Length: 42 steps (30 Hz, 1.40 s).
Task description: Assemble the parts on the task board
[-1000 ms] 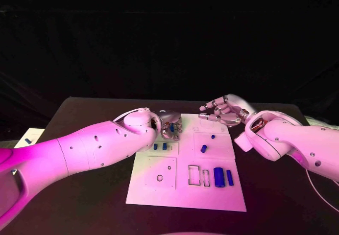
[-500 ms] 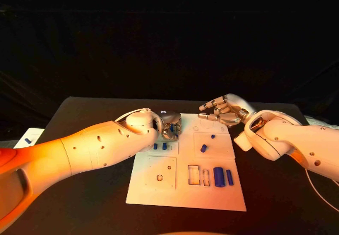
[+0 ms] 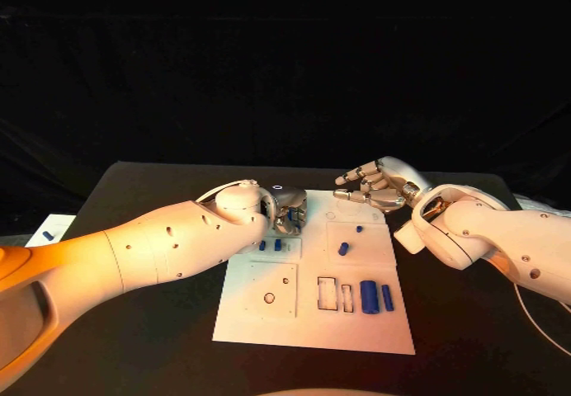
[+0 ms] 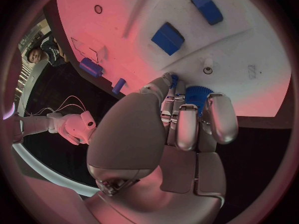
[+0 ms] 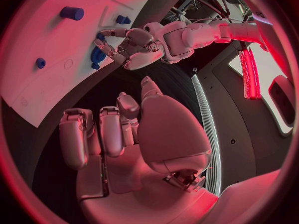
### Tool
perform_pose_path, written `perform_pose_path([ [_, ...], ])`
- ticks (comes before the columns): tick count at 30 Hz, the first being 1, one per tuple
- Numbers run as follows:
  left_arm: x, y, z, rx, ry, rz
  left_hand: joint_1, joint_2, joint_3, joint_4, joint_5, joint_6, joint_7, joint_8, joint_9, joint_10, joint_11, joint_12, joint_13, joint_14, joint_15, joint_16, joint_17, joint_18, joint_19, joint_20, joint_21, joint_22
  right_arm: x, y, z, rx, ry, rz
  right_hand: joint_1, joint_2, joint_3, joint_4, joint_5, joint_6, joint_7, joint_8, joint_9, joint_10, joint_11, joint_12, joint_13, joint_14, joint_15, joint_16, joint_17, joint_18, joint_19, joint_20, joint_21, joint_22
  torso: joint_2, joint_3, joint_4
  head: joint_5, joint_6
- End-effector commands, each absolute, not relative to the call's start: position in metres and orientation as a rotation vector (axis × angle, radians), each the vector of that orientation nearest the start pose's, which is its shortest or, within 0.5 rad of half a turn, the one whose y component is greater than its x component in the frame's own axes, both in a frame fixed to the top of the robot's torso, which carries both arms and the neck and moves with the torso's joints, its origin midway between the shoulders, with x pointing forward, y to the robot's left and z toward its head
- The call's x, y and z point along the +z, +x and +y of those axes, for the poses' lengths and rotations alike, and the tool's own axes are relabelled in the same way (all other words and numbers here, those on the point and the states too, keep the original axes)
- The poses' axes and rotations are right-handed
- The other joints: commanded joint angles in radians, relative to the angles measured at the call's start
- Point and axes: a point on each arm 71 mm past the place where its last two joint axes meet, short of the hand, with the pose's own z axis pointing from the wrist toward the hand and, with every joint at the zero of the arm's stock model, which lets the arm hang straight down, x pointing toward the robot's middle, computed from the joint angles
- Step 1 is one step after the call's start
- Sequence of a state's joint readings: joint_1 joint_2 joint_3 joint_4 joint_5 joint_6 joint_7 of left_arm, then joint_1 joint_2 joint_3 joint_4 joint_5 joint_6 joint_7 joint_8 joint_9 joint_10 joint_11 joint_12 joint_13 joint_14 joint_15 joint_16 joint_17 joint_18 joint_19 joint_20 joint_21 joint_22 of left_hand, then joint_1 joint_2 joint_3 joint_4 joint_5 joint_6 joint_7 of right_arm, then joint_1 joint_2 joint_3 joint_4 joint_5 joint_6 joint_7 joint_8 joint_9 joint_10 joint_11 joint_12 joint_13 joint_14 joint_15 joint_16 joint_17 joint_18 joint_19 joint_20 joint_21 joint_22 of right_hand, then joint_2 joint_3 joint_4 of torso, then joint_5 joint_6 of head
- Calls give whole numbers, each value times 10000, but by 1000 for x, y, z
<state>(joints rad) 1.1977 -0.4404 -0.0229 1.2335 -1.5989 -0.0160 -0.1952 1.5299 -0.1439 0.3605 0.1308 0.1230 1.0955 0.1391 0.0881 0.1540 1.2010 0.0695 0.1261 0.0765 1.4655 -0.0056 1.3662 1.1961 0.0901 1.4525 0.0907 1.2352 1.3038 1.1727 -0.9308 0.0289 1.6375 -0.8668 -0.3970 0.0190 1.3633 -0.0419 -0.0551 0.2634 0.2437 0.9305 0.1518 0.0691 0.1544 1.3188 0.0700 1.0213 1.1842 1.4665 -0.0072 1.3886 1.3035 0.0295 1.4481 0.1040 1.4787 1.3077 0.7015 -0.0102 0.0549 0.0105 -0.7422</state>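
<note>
Head view, near to far: on the black counter (image 3: pixel 143 330), the white board (image 3: pixel 312 322), with two upright blue cylinders (image 3: pixel 369 297) by rectangular slots near its front edge, two small blue parts (image 3: pixel 342 249) mid-board and two more (image 3: pixel 270 245) just beside the left hand. Farther back, left hand (image 3: pixel 285 210) over the board's far left corner, fingers curled tight round a blue ridged part (image 4: pixel 198 93). Right hand (image 3: pixel 375 188) above the board's far right edge, fingers bent inward, nothing held.

blue part (image 4: pixel 198 93) mostly hidden by left hand (image 4: pixel 181 119) fingers, shape unclear
</note>
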Motion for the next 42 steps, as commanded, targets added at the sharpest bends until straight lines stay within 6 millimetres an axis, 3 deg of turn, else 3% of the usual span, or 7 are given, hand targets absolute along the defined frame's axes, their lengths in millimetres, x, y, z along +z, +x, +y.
perform_pose_path([
  [1, -219, 516, 72, -5138, 4501, 19254, 63, -35, 183, -70, 67, 136, -4, -8, -20, 131, 13, -62, 4, 365, -74, 27, -13, -139, 54, -14, 104, 50, -162, 470, -213, 10417, 3923, 16452, 22, 114, -53, -20, 67, 67, 9, 12, 9, -6, -54, 11, 9, 465, -21, -42, 9, 128, -51, -18, -26, 1023, 2, 0, 0, -3, -12],
  [11, -217, 516, 73, -5355, 4318, 18956, 110, -39, 798, -405, 96, 409, 3, 11, -57, 473, -23, -170, 31, 368, -108, 69, -35, -186, 107, -52, 333, 270, -162, 470, -213, 10419, 3924, 16441, 25, 122, -62, -20, 69, 76, 7, 15, 13, -3, -56, 19, 12, 465, -23, -44, 9, 129, -53, -19, -29, 1019, -6, -2, 3, 4, -25],
  [24, -200, 512, 83, -6627, 3290, 17798, -228, -235, 1541, -761, 190, 477, 65, -130, -170, 568, 32, -513, 12, 360, -65, 108, -123, -202, 121, -26, 432, 396, -162, 470, -214, 10390, 3939, 16408, 25, 122, -62, -20, 69, 76, 7, 15, 13, -3, -56, 19, 12, 465, -23, -44, 9, 129, -53, -19, -29, 1019, -16, -2, 12, 3, 12],
  [37, -185, 505, 116, -6861, 2329, 17635, -313, -286, 1611, -814, 188, 513, 68, -136, -181, 620, 31, -541, 20, 358, -63, 115, -139, -208, 131, -21, 465, 431, -162, 470, -216, 10346, 3961, 16392, 25, 122, -62, -20, 69, 76, 7, 15, 13, -3, -56, 19, 12, 465, -23, -44, 9, 129, -53, -19, -29, 1019, -15, -2, 37, 44, 70],
  [42, -186, 505, 128, -6621, 2175, 17862, -347, -306, 1632, -833, 185, 527, 68, -138, -185, 638, 30, -550, 23, 356, -64, 115, -150, -212, 136, -20, 484, 448, -162, 470, -217, 10338, 3964, 16393, 25, 122, -62, -20, 69, 76, 7, 15, 13, -3, -56, 19, 12, 465, -23, -44, 9, 129, -53, -19, -29, 1019, -6, -10, 17, 56, 74],
])
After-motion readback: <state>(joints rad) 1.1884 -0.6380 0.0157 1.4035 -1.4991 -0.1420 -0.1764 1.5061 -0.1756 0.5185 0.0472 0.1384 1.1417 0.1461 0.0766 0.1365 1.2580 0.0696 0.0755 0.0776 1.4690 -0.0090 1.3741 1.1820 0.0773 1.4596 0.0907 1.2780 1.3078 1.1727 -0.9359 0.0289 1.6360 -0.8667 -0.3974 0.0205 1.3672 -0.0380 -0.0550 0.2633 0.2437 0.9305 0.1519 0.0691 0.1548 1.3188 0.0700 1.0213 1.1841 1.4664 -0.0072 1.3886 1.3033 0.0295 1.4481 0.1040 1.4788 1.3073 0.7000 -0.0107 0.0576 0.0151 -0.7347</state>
